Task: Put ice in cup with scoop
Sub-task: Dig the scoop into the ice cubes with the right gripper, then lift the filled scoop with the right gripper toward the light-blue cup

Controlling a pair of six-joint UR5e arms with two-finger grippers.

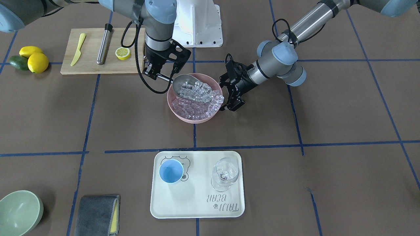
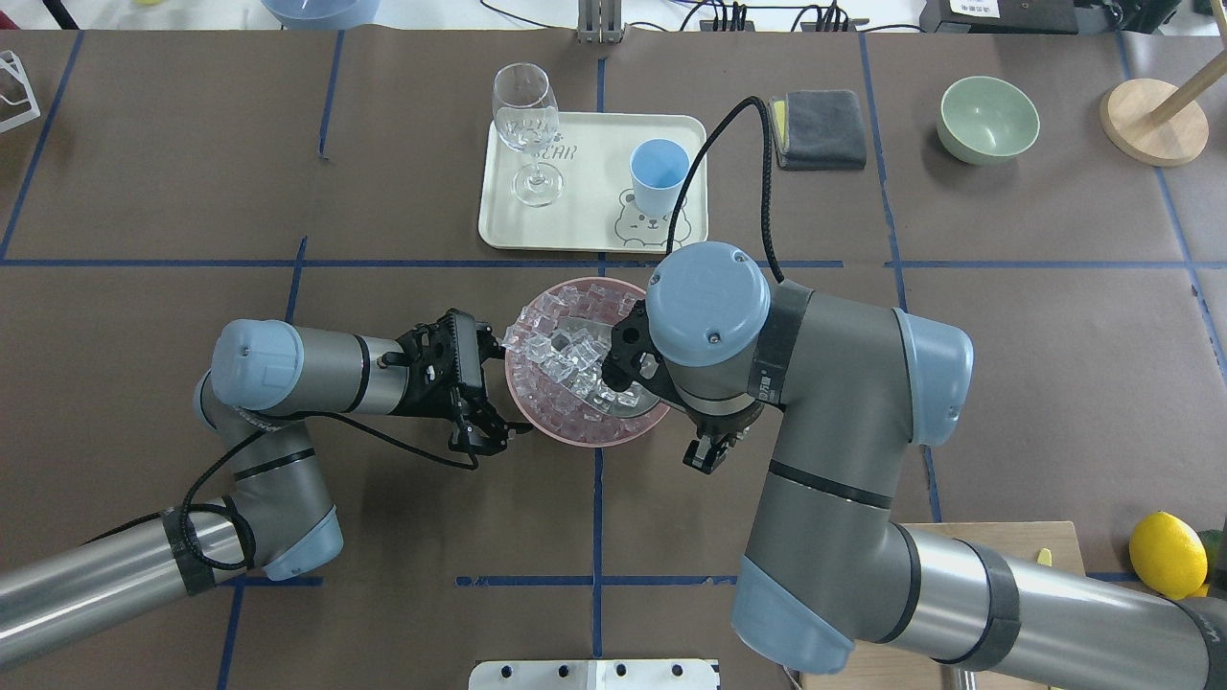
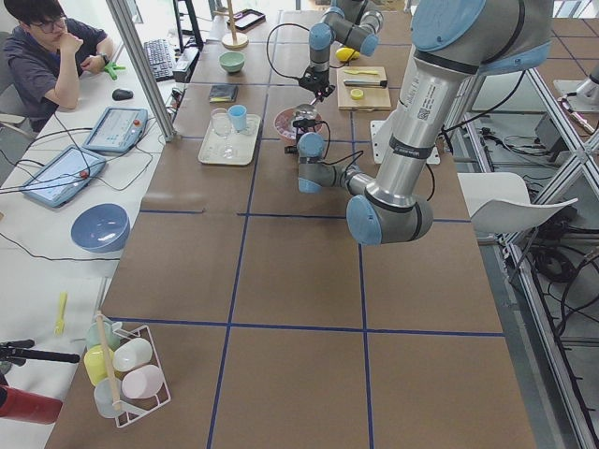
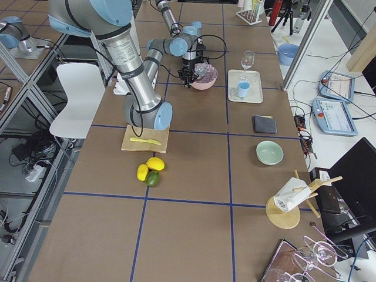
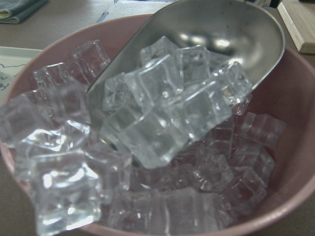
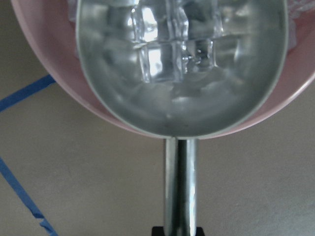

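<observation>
my left arm [image 2: 316, 369] and right arm [image 2: 844, 383]: silver tubes, pale-blue caps, black cables; left gripper [image 2: 491, 391], right gripper [image 1: 153, 74] black.

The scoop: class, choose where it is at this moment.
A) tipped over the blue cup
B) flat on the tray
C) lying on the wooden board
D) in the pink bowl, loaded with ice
D: the scoop, gripped at its handle by the right hand, is in the pink bowl with ice in its trough; the cup stands apart, empty.

Overhead, front views opposed; both wrist cameras close on scoop [image 5: 221, 29], bowl [image 5: 298, 113].
</observation>
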